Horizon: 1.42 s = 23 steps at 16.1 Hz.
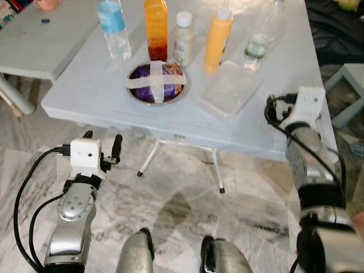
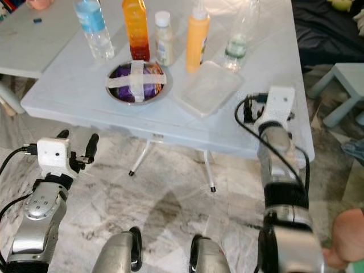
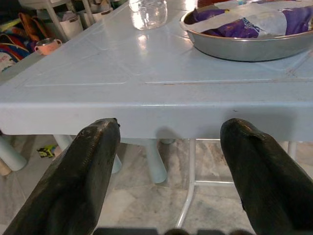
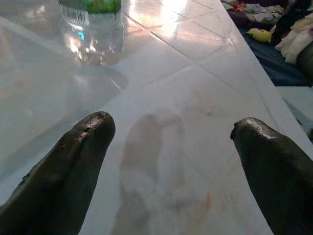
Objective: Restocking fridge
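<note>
1. Right tool (image 4: 171, 161) hovers just over our desk (image 1: 85, 85), fingers spread wide and empty, near the clear bottle with the green label (image 1: 257, 45).
2. Left tool (image 3: 168, 161) waits in front of the desk edge, also wide and empty, facing the steel bowl (image 1: 156, 85).
3. We risk tipping that light bottle if a finger clips it.
</note>
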{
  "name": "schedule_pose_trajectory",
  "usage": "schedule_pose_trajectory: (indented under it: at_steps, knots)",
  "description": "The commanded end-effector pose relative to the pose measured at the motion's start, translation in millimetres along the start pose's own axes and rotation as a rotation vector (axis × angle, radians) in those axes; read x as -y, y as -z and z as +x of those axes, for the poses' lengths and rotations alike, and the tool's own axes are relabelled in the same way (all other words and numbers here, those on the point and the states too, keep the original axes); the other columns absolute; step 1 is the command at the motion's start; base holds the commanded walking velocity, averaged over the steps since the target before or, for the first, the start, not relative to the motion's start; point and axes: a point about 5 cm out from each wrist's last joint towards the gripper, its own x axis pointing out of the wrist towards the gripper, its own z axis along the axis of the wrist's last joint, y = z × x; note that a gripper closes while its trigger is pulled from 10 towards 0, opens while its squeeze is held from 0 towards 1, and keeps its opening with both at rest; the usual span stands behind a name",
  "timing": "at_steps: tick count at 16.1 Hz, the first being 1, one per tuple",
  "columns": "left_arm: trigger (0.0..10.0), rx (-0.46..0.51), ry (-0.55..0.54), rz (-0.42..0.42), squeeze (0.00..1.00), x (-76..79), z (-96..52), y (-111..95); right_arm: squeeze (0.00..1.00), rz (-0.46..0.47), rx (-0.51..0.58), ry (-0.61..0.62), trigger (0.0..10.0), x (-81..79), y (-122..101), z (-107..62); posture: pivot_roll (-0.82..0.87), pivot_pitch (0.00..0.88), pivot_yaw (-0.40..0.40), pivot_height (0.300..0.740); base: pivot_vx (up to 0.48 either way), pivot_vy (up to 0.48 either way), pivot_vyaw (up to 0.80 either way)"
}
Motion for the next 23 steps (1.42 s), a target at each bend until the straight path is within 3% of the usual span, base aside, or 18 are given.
schedule_pose_trajectory:
  at_steps: [1,7,12,15,22,23]
  knots:
    - [10.0,-0.018,-0.009,0.013,0.0,-4.8,-3.8,3.1,0.0,-0.021,0.001,-0.021,10.0,-2.5,-2.3,4.7,0.12,0.182,0.041,0.74,0.0,0.0,0.0]
    - [10.0,-0.025,-0.004,0.027,0.0,-6.6,-7.1,3.1,0.0,0.001,0.008,-0.166,10.0,-25.6,-10.1,20.2,0.14,0.19,0.051,0.74,0.0,0.0,0.0]
    - [10.0,-0.027,0.0,0.028,0.0,-4.8,-7.3,2.5,0.0,-0.025,0.105,-0.314,10.0,-50.5,-21.3,21.4,0.14,0.193,0.051,0.74,0.0,0.0,0.0]
    - [10.0,-0.028,0.0,0.026,0.0,-3.8,-7.7,3.0,0.0,-0.031,0.114,-0.279,10.0,-46.6,-18.8,20.4,0.14,0.194,0.048,0.74,0.0,0.0,0.0]
    - [10.0,-0.025,0.001,0.017,0.0,-1.0,-5.5,3.8,0.0,-0.046,0.145,-0.065,10.0,-24.7,-11.3,12.9,0.12,0.191,0.042,0.74,0.0,0.0,0.0]
    - [10.0,-0.025,0.0,0.017,0.0,-1.3,-5.3,3.9,0.0,-0.007,0.169,-0.052,10.0,-24.7,-13.5,10.1,0.12,0.19,0.041,0.74,0.0,0.0,0.0]
